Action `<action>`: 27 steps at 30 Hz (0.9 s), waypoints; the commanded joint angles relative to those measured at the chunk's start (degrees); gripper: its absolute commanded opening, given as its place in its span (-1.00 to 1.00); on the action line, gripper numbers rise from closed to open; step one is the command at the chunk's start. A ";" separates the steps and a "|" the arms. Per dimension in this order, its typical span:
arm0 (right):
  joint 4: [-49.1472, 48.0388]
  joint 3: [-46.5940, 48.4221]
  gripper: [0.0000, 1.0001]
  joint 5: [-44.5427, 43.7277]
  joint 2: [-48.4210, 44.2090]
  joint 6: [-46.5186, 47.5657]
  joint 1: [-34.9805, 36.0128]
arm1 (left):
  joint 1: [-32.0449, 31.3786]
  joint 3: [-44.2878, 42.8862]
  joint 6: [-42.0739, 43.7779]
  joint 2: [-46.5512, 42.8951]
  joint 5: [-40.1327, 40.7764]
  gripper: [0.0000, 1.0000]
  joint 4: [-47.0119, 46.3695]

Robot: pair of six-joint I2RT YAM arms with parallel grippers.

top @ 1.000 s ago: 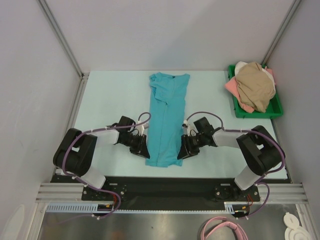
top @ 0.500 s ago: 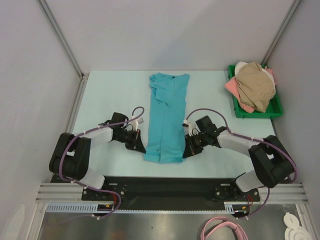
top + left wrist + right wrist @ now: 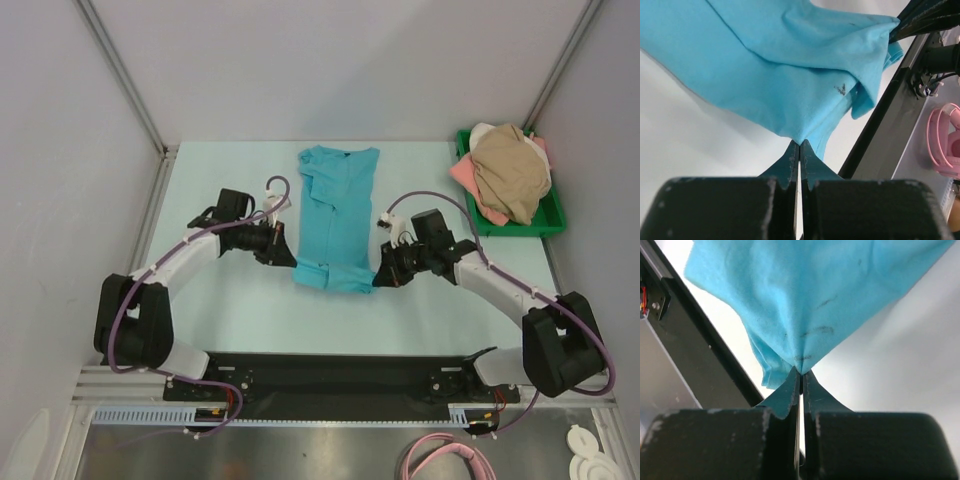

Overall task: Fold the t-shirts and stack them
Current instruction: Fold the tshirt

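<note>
Here, L pincer (image 3: 799, 144), R pincer (image 3: 801, 371), both nipping teal tee (image 3: 338, 215) hem

**Hem carried forward, shirt shortened**

The left black two-finger gripper (image 3: 287, 260) and right black two-finger gripper (image 3: 380, 279) have both moved forward, and the arms are stretched out further than a second ago. The bottom corners of the teal soft cloth short-sleeved t-shirt (image 3: 337, 205) went with them, pinched between the fingers. The hem is now raised and doubled, bunching right at both sets of fingertips. The flat stretch of shirt beyond the grippers is shorter than before.
</note>
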State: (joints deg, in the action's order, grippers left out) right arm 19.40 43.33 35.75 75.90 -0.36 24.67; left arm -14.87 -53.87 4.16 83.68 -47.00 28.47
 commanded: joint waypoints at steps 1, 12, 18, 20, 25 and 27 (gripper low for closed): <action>2.22 6.40 -1.00 -1.91 1.79 4.75 -0.41 | 0.28 -4.48 2.43 1.65 0.25 -0.99 -1.14; -3.30 19.42 -1.00 -5.07 13.83 8.80 -3.92 | 0.37 -17.67 2.95 13.60 2.44 -0.99 -4.12; -7.53 25.22 -1.00 -5.77 21.91 9.06 -6.91 | 0.81 -24.08 2.25 21.17 3.94 -0.99 -6.84; -8.06 27.06 -1.00 -5.95 24.89 9.33 -7.35 | 0.90 -28.19 2.34 24.15 5.43 -0.99 -7.29; -10.78 33.46 -1.00 -6.04 30.97 8.45 -8.49 | 2.04 -38.49 1.11 33.37 6.13 -0.99 -5.44; -11.05 35.84 -1.00 -6.39 34.55 8.27 -8.58 | 2.57 -42.27 0.67 35.32 6.84 -0.99 -5.79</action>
State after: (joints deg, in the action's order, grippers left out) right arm 12.10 74.30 30.02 106.98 7.66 16.43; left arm -13.65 -90.91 4.95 116.92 -41.01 24.25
